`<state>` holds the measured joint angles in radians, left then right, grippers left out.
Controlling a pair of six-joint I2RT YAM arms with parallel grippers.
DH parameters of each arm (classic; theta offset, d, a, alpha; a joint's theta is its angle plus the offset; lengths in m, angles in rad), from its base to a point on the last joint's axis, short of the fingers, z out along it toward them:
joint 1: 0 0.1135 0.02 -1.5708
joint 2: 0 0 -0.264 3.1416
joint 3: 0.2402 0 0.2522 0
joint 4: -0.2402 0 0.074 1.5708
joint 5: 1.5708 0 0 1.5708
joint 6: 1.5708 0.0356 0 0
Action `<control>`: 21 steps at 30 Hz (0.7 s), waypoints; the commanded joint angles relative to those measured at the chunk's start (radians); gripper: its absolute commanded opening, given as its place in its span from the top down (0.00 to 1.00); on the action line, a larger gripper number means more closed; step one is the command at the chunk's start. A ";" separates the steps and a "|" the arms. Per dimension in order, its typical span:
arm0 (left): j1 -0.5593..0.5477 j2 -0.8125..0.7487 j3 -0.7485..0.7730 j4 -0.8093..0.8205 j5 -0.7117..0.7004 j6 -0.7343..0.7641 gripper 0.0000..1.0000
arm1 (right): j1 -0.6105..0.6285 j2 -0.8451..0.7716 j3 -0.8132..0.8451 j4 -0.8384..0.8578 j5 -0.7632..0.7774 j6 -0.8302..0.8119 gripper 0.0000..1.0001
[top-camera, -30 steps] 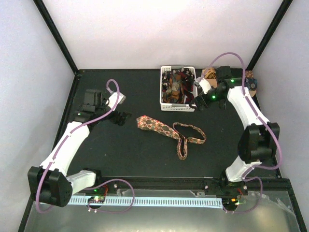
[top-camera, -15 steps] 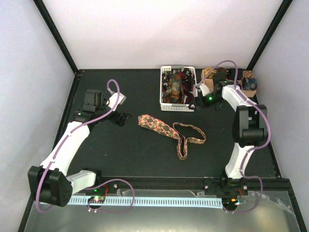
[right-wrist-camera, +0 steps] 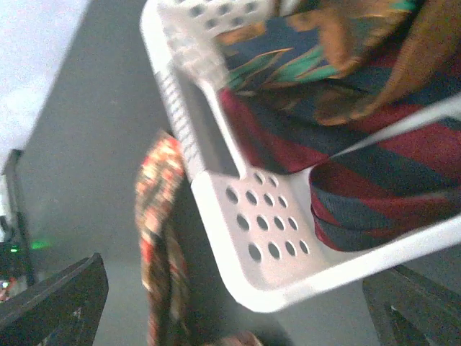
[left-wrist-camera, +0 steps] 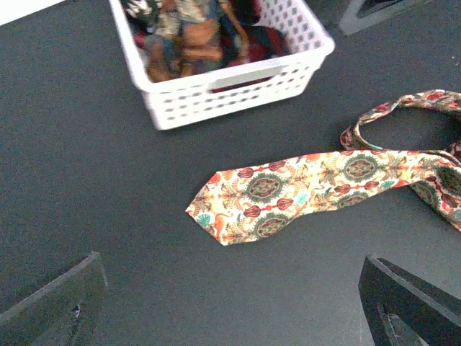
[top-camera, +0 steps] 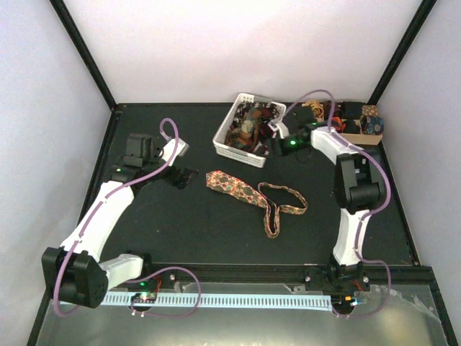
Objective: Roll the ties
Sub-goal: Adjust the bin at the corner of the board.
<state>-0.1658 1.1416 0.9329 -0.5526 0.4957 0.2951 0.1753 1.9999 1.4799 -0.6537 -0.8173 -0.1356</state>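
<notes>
Dark worktop [top-camera: 180, 220] bears the floral tie [top-camera: 234, 186] centrally; my left gripper [left-wrist-camera: 230, 288] and right gripper [right-wrist-camera: 230, 292] gape, right at the far-edge basket [top-camera: 234, 152].

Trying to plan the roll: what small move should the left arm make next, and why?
Probably lower the left gripper onto the wide tip of the floral tie: it lies flat and untouched just ahead of the open jaws.

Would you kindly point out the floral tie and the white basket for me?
floral tie [left-wrist-camera: 288, 189], left wrist view, on its wide end.
white basket [right-wrist-camera: 263, 223], right wrist view, on its perforated end wall.
</notes>
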 commanded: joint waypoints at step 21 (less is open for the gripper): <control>-0.282 0.720 0.409 0.228 0.077 -0.126 0.01 | -0.013 -0.409 -0.142 -0.164 0.101 -0.292 0.01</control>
<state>-0.4370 1.7161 1.1732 -0.3019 0.6250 0.2031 0.1467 1.6550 1.4265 -0.5941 -0.8631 -0.2024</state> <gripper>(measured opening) 0.988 0.994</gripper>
